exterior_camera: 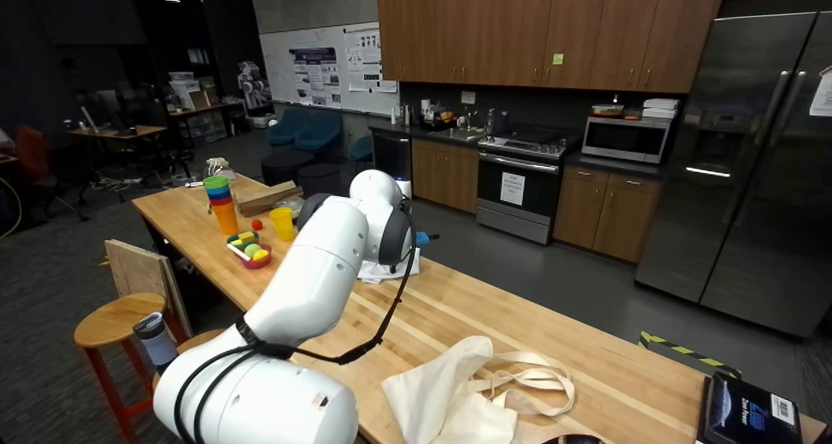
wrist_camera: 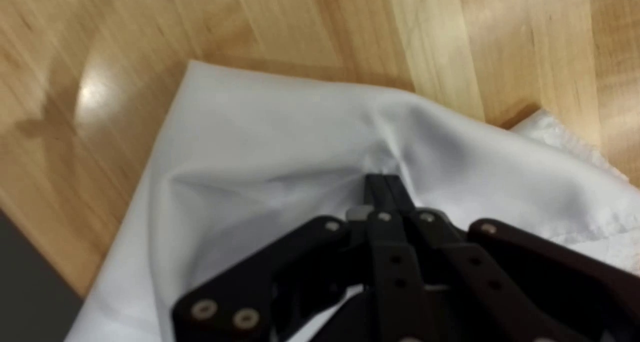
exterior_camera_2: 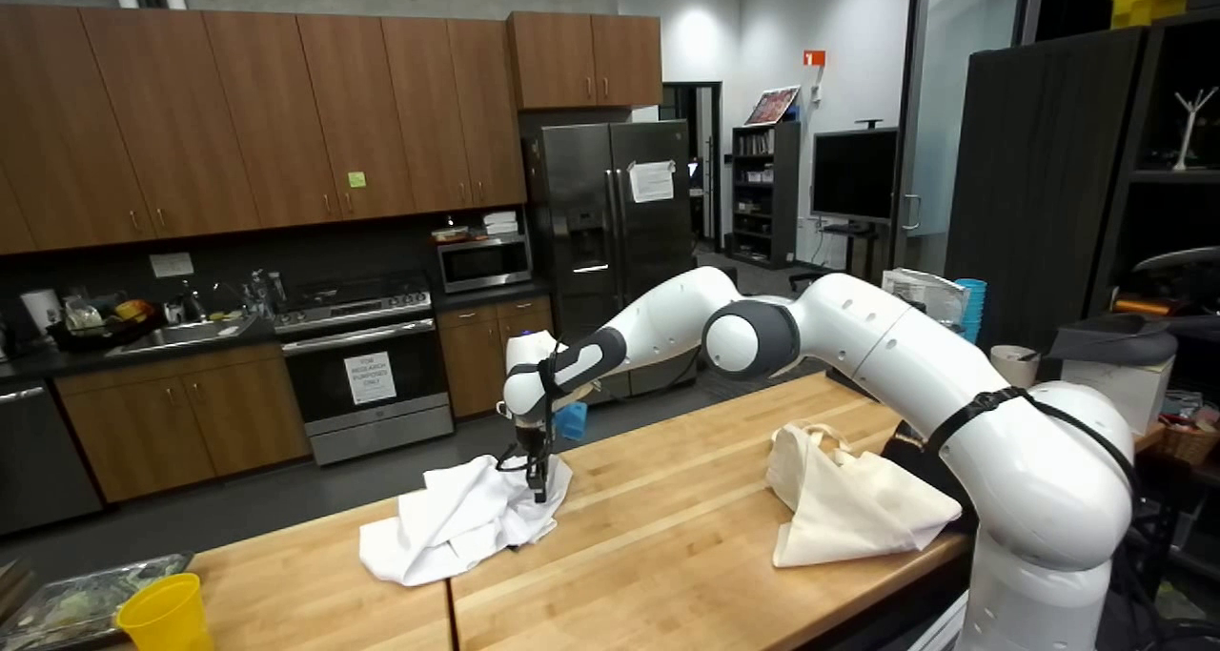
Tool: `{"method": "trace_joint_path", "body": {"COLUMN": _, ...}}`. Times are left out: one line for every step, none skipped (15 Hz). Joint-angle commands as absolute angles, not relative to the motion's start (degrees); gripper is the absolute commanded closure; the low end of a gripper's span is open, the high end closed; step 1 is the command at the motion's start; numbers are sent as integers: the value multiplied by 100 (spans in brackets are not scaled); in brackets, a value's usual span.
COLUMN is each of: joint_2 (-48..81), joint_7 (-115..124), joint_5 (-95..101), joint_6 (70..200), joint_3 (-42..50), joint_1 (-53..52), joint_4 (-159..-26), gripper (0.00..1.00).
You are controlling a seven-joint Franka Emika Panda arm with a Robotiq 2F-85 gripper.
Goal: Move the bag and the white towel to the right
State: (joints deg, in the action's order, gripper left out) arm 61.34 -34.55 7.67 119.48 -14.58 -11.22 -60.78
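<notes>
Where towel (exterior_camera_2: 462, 518) lies, wooden table (exterior_camera_2: 658, 537), kitchen cabinets (exterior_camera_2: 262, 122)

On the wooden table (exterior_camera: 624, 376), in an exterior view, I record a stack of coloured cups (exterior_camera: 222, 210), a round red item (exterior_camera: 257, 225) between it and an upright yellow cup (exterior_camera: 283, 225), and, beyond, a stove (exterior_camera: 541, 185) (paper notice (exterior_camera: 513, 188) on its front), a microwave (exterior_camera: 621, 138) on the counter (exterior_camera: 608, 166) and a refrigerator (exterior_camera: 731, 177).
</notes>
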Motion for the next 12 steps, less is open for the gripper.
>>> {"method": "trace_joint_path", "body": {"joint_2": 5670, "joint_7": -3423, "joint_5": 718, "joint_6": 12481, "joint_3": -1480, "joint_1": -891, "joint_4": -6839, "gripper": 100}}
{"method": "trace_joint_path", "body": {"joint_2": 5546, "joint_7": -3406, "joint_5": 704, "joint_6": 12661, "joint_3": -1487, "joint_1": -823, "joint_4": -7061, "gripper": 100}}
{"method": "trace_joint_path", "body": {"joint_2": 5348, "joint_7": -3379, "joint_5": 679, "joint_6": 12881, "joint_3": -1499, "joint_1": -722, "joint_4": -7404, "gripper": 100}}
{"method": "trace_joint_path", "body": {"joint_2": 5195, "joint_7": -3385, "joint_5": 677, "joint_6": 13048, "joint_3": -1507, "joint_1": -639, "joint_4": -7682, "gripper": 100}}
{"method": "trace_joint_path", "body": {"joint_2": 5055, "joint_7": -3367, "joint_5": 673, "joint_6": 13220, "joint_3": -1509, "joint_1": -547, "joint_4": -7922, "gripper": 100}}
{"method": "trace_joint_path", "body": {"joint_2": 4903, "joint_7": -3337, "joint_5": 659, "joint_6": 13393, "joint_3": -1513, "joint_1": -445, "joint_4": -8183, "gripper": 100}}
{"method": "trace_joint_path", "body": {"joint_2": 4761, "joint_7": -3329, "joint_5": 579, "joint_6": 13534, "joint_3": -1445, "joint_1": -416, "joint_4": -8416, "gripper": 100}}
{"method": "trace_joint_path", "body": {"joint_2": 4601, "joint_7": -3279, "joint_5": 558, "joint_6": 13693, "joint_3": -1426, "joint_1": -342, "joint_4": -8683, "gripper": 100}}
{"method": "trace_joint_path", "body": {"joint_2": 4441, "joint_7": -3236, "joint_5": 551, "joint_6": 13833, "joint_3": -1395, "joint_1": -278, "joint_4": -8947, "gripper": 100}}
{"method": "trace_joint_path", "body": {"joint_2": 4284, "joint_7": -3154, "joint_5": 547, "joint_6": 13981, "joint_3": -1365, "joint_1": -214, "joint_4": -9206, "gripper": 100}}
{"method": "trace_joint_path", "body": {"joint_2": 4116, "joint_7": -3066, "joint_5": 544, "joint_6": 14168, "joint_3": -1344, "joint_1": -142, "joint_4": -9489, "gripper": 100}}
{"method": "trace_joint_path", "body": {"joint_2": 3963, "joint_7": -2956, "joint_5": 557, "joint_6": 14358, "joint_3": -1303, "joint_1": -93, "joint_4": -9757, "gripper": 100}}
